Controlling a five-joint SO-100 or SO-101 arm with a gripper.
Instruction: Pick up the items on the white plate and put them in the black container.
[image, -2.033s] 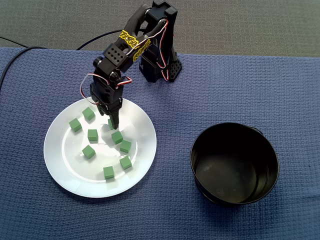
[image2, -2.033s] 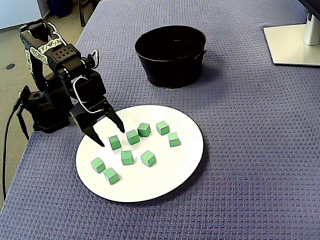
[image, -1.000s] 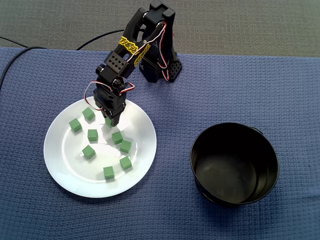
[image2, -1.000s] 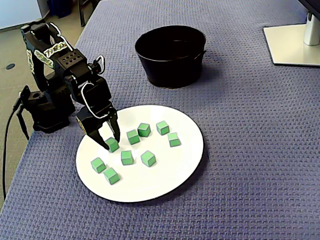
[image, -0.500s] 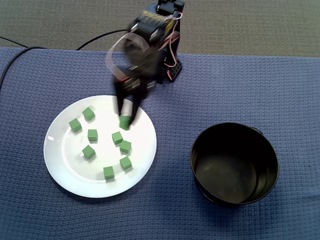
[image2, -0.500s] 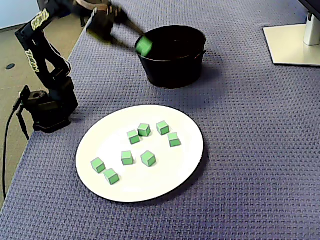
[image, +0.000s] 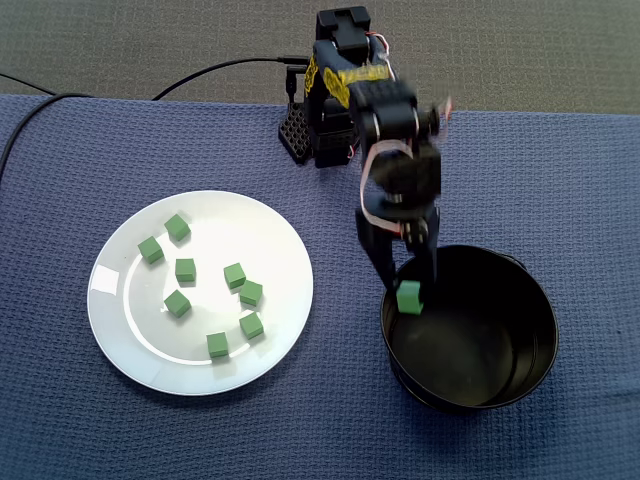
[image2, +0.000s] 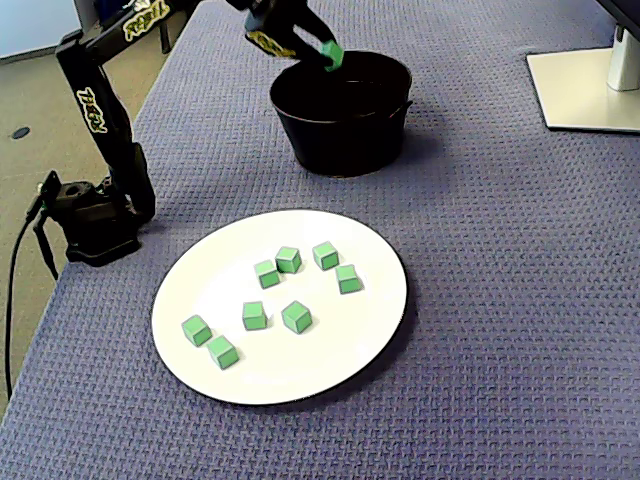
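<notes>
1. Fixed views both show the black two-finger claw (image: 410, 291) (image2: 325, 47) closed part-way around a small green cube (image: 408, 298) (image2: 332, 53). Its fingers press the cube's opposite sides, and the cube hangs clear of everything else.
2. The round black metal container (image: 540, 300) (image2: 340, 130) lies directly under the claw. In a fixed view the held cube sits over the container's left inner edge, just inside the rim. In both fixed views the cube is above the rim and not down inside.
3. The round white plate (image: 130, 335) (image2: 300, 375) is well apart from the claw. In a fixed view it lies to the claw's left (image: 130, 335); in a fixed view it lies nearer the camera than the claw (image2: 300, 375).
4. Eight more green cubes (image: 234, 275) (image2: 288, 259) rest loose on that plate. None of them touches the claw.
5. The black arm base (image: 320, 135) (image2: 90, 220) stands behind the claw at the far edge in a fixed view. It is off to the claw's lower left in a fixed view (image2: 90, 220).
6. A blue woven cloth (image: 560, 180) (image2: 500, 300) covers the surface beneath the claw, the container and the plate.
7. A flat white stand foot (image2: 585, 90) sits to the claw's right, beyond the container.
</notes>
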